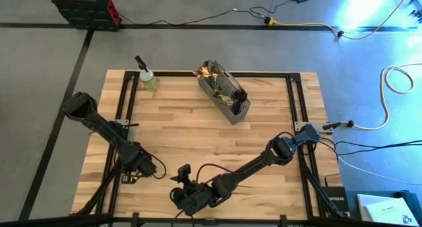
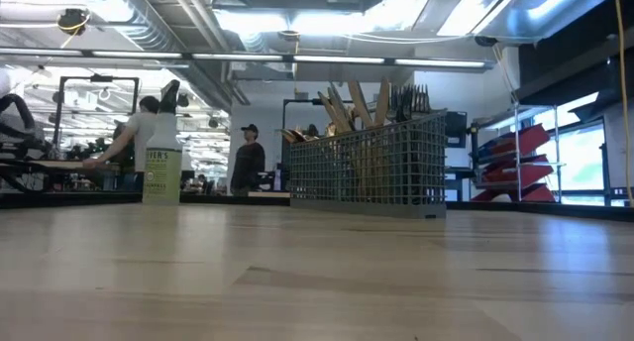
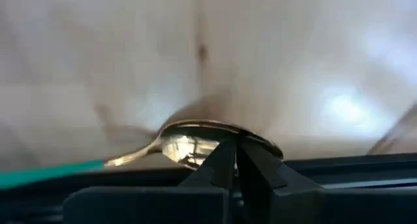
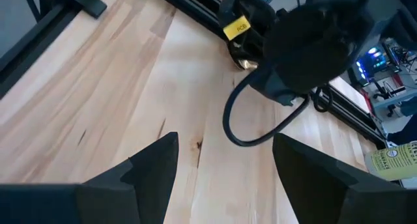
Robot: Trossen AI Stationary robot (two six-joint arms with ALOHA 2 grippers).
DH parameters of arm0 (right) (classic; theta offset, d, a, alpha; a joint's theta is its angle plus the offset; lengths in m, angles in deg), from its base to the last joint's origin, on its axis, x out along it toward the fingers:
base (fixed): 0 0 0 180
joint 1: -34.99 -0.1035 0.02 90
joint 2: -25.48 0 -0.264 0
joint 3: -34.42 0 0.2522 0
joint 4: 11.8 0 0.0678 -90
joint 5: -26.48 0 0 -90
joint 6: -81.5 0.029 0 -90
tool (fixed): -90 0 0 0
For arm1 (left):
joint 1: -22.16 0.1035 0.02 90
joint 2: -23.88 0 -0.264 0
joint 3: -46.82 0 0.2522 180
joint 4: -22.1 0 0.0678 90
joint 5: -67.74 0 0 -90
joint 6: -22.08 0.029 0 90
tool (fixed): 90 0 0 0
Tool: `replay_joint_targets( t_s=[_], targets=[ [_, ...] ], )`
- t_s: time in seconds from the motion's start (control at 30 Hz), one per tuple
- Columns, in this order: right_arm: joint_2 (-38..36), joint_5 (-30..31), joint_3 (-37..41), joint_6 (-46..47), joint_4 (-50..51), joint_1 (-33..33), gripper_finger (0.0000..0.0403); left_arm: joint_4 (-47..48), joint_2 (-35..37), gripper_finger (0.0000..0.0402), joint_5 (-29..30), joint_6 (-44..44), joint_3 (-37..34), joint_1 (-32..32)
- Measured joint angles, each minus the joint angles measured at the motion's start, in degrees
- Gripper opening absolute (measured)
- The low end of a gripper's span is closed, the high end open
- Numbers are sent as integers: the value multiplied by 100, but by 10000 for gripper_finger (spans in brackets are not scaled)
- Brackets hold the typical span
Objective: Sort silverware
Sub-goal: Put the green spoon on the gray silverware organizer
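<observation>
At the table's near left edge, the left gripper point(image 1: 136, 169) has its dark fingers pinched tight on the shiny gold bowl of a green-handled spoon point(image 3: 186, 142). The right gripper point(image 4: 221, 162) hovers nearby, jaws apart, empty. Remaining silverware point(image 1: 221, 83) stands in the grey wire-mesh caddy point(image 1: 232, 111).

Robotics lab or workshop: exposed ceiling ducts point(image 2: 178, 24), red tool racks point(image 2: 515, 163), floor cables point(image 1: 395, 82).

Grey floor point(image 1: 198, 49) crossed by black tape lines and trailing cables; bright ceiling lights point(image 2: 297, 24) overhead, a red-and-black toolbox point(image 1: 84, 6) nearby, people point(image 2: 248, 158) standing beyond.
</observation>
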Motion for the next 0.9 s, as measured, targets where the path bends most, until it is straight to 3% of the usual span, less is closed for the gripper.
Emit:
replay_joint_targets(
  t_s=[0.33, 0.5, 0.77, 0.9],
  targets=[
    [0, 297, -299, -452, 645, -130, 232, -2174, 1, 0, -48, -728, 2, -297],
    [-138, 593, -470, -852, 1002, -282, 232, -3306, 0, 0, 455, -1053, 2, -422],
    [-647, 861, -503, -1117, 1277, -536, 232, -3962, 0, 0, 1514, -590, 7, -95],
    [-745, 356, -503, -1340, 1132, -573, 232, -4423, 50, 0, 1628, -3, 162, 180]
  ],
)
